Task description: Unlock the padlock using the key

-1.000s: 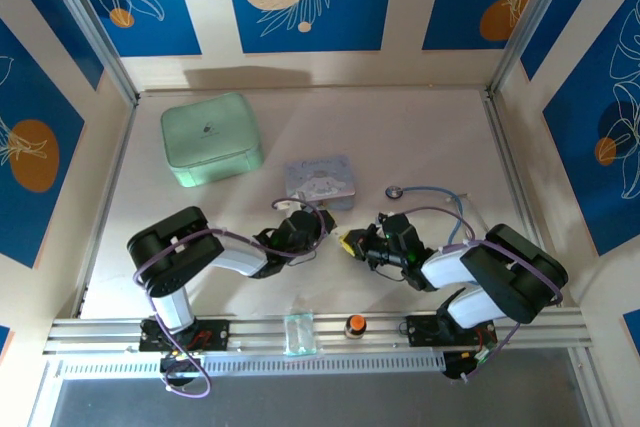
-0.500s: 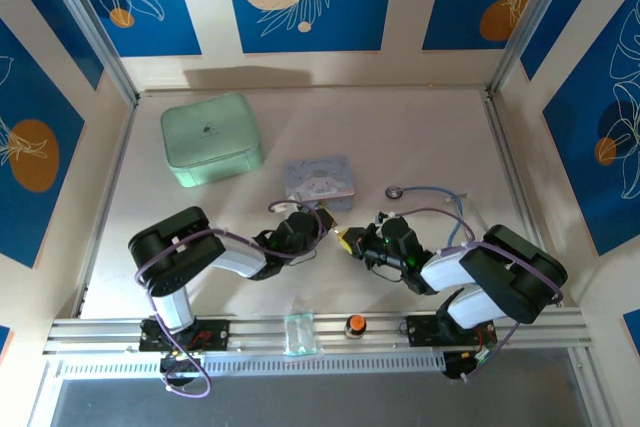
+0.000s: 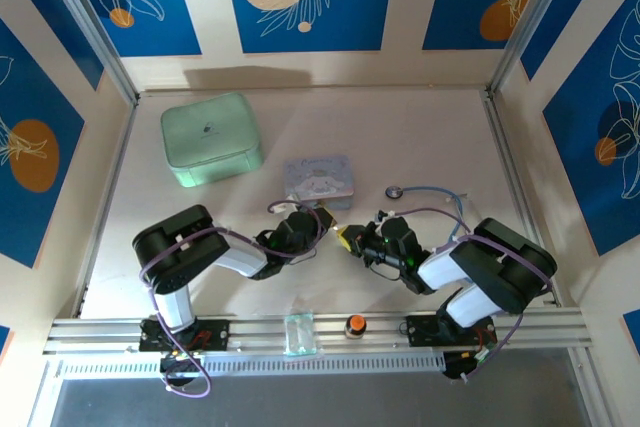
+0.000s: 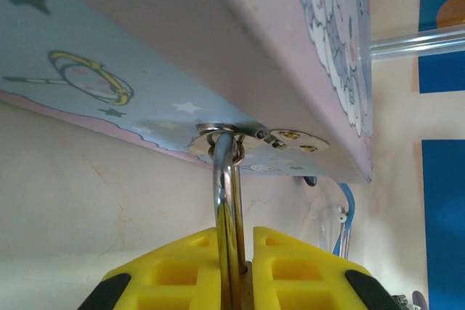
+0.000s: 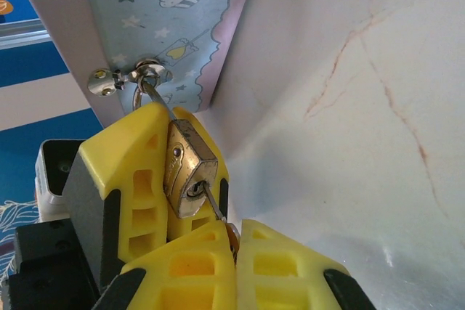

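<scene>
Hanging by its shackle (image 4: pixel 227 201) from the hasp (image 4: pixel 254 136) on the near side of the pale blue box (image 3: pixel 320 179), the padlock (image 5: pixel 185 168) is sitting near the table's centre, btwn both arms. The left gripper (image 4: pixel 238 241) is reaching in from the left w/ its jaws clenched on the padlock, yellow pads pressing either side at the shackle's base. The right gripper (image 5: pixel 234 241) is coming from the right, jaws clamping the head of the key (image 5: pixel 213 203), whose blade is poking into the keyhole on the lock's underside.

Handling, as a guess: the padlock is looking light, rigid and smooth metal, so prob. slippery and apt to swing on the hasp; gripping the flat brass body is steadying it best. The key is looking thin and easy to bend or twist out of the pads, so it's wanting a pinch on the head and a turn in line w/ the blade.

Containers: the box is lying shut, contents hidden. The mint green case (image 3: pixel 210 137), far left, is also sitting shut; can't tell what's inside.
</scene>
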`<state>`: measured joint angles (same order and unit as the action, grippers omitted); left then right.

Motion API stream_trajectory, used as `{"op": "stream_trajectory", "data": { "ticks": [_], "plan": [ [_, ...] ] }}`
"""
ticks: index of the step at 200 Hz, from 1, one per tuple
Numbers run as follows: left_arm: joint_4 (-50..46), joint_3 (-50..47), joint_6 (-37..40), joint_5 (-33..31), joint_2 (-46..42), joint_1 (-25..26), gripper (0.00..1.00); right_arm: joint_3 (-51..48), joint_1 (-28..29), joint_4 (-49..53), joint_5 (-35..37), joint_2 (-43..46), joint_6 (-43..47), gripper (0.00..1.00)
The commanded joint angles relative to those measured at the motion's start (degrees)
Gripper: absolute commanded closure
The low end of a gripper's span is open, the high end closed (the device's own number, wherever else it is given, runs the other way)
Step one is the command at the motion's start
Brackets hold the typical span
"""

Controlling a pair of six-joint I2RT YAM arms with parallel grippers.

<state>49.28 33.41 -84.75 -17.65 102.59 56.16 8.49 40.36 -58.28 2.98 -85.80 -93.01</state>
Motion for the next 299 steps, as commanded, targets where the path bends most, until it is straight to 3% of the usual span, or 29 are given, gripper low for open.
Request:
{"op": "stream_trajectory", "data": {
  "ticks": [1, 88, 194, 222, 246, 261, 299],
  "plan": [
    [6.2, -0.1, -1.2, 0.6, 0.2, 0.5, 1.00, 0.6, -0.5, -3.9, 2.4, -0.4, 0.1, 1.00],
    [6.6, 0.5, -2.3, 0.9, 1.2, 1.0, 1.00, 0.2, 1.3, -2.0, 6.7, 1.5, -0.6, 1.00],
    [11.4, 2.3, -10.2, 0.4, 4.5, 3.5, 1.00, 2.8, 4.2, 1.9, 11.9, 3.2, 1.8, 1.00],
    [12.9, 3.1, -11.6, 1.0, 5.3, 4.4, 1.00, 4.8, 2.5, -5.5, 5.3, -2.9, 2.6, 1.00],
    [14.8, 3.0, -12.0, 1.4, 5.3, 4.6, 1.00, 7.4, -1.3, -16.6, -8.0, -11.6, 4.8, 1.00],
    [15.1, 2.4, -12.0, 1.4, 4.8, 4.6, 1.00, 6.8, -3.0, -22.0, -11.7, -16.4, 4.5, 1.00],
    [15.3, 0.6, -11.2, 0.7, 4.0, 4.4, 1.00, 6.3, -3.8, -18.8, -14.7, -16.2, 9.1, 0.97]
  ]
}}
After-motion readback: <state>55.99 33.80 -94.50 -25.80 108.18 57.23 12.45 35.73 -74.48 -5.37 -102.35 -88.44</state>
